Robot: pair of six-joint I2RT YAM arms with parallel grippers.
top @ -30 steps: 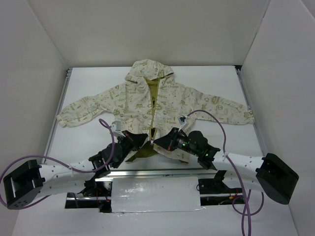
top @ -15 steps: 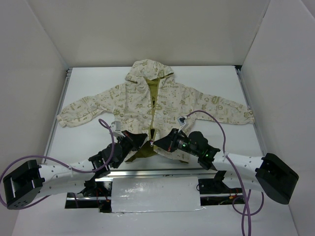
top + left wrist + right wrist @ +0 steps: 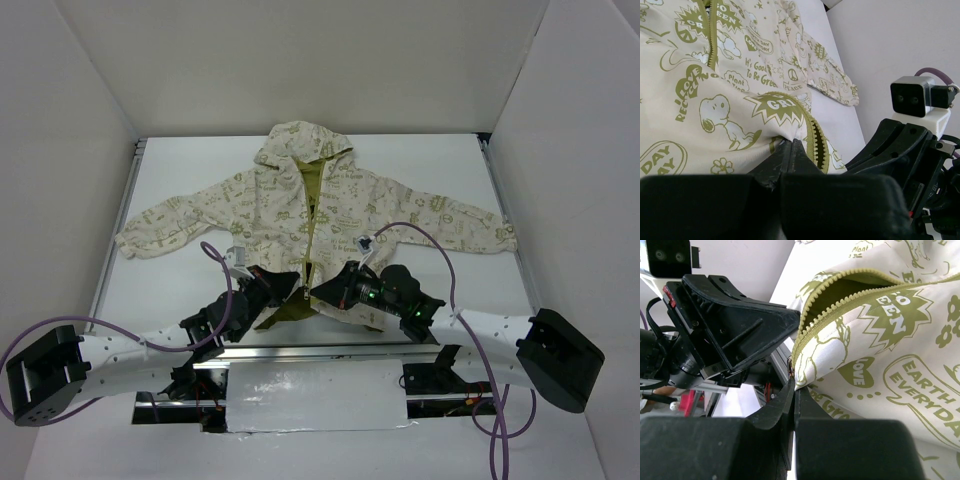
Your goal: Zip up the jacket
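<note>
The jacket (image 3: 300,200) lies flat on the white table, hood at the far end, sleeves spread, front partly open with olive lining showing. Both grippers meet at its bottom hem by the zipper. My left gripper (image 3: 292,284) is shut on the cream fabric (image 3: 715,100) of the hem, right beside the olive zipper teeth (image 3: 816,145); its tips (image 3: 791,146) pinch a fold. My right gripper (image 3: 317,291) is shut on the other hem corner (image 3: 890,340), tips (image 3: 795,387) clamped at the bottom end of the zipper strip (image 3: 840,305). The zipper slider is not clearly visible.
White walls enclose the table on three sides. A metal rail (image 3: 300,350) runs along the near edge under the arms. Purple cables (image 3: 440,255) loop over the right arm and the jacket's lower right. The two gripper bodies nearly touch each other.
The right gripper has shifted slightly toward the left and far side with the hem. The left arm has not visibly moved.
</note>
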